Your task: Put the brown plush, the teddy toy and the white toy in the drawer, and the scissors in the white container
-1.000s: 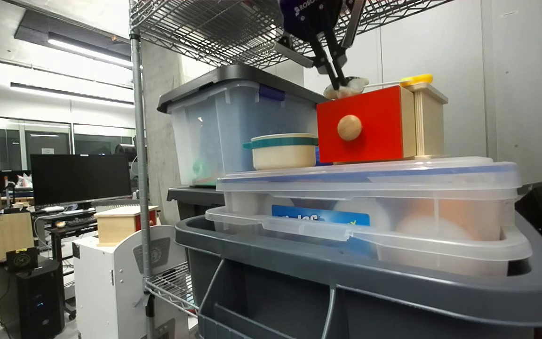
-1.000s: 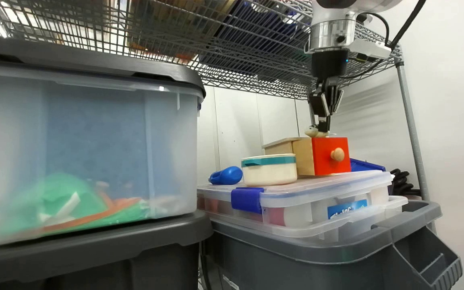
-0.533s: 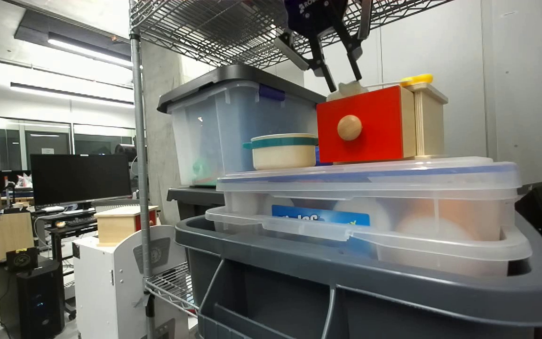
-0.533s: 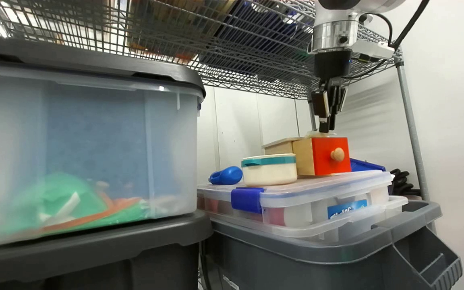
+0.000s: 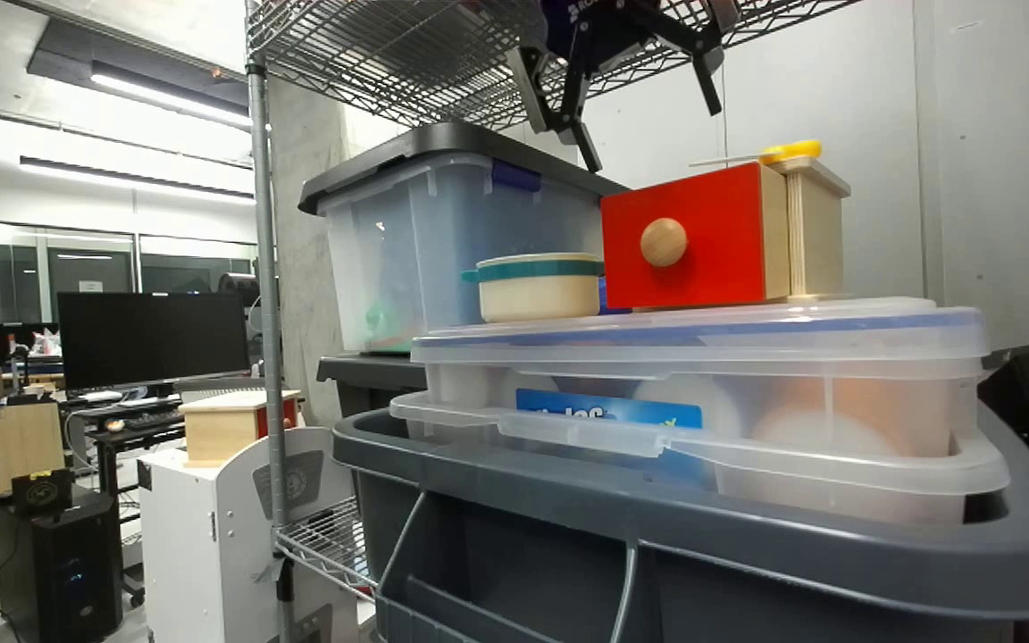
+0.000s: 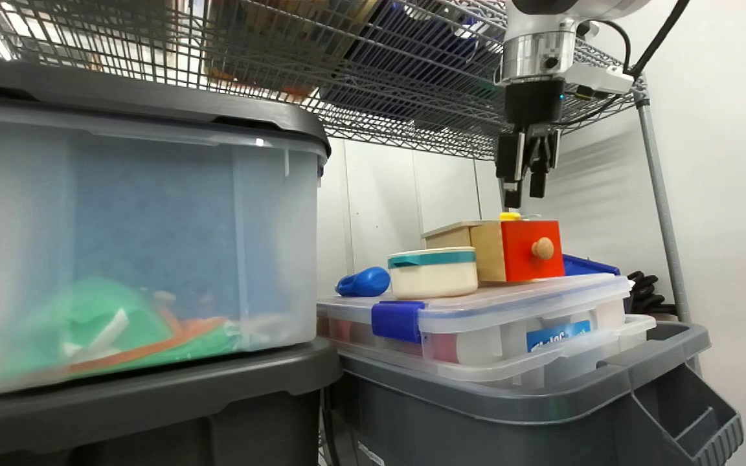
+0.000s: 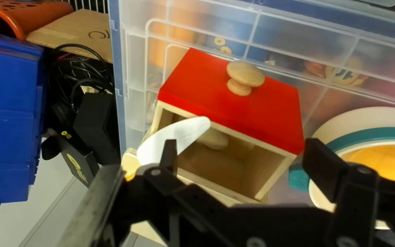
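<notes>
Hovering above the red drawer (image 5: 702,268), the gripper (image 5: 656,141) has its jaws spread wide. Inside lies a pale toy (image 7: 214,139); scissors (image 7: 154,145) rest on the wooden casing (image 5: 818,232), the white container (image 5: 539,299) beside the drawer.

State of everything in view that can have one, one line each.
Drawer: pulled open from its casing.
Hand: open, holding nothing, above the drawer.
Scissors: lying on the casing, sticking out over the drawer; blades spread or not, can't tell.
Pale object: inside the drawer.
White container: upright, orange showing inside.
Low clear bin: lid on.
Tall clear bin: lid on.
Large monitor: screen dark.
</notes>
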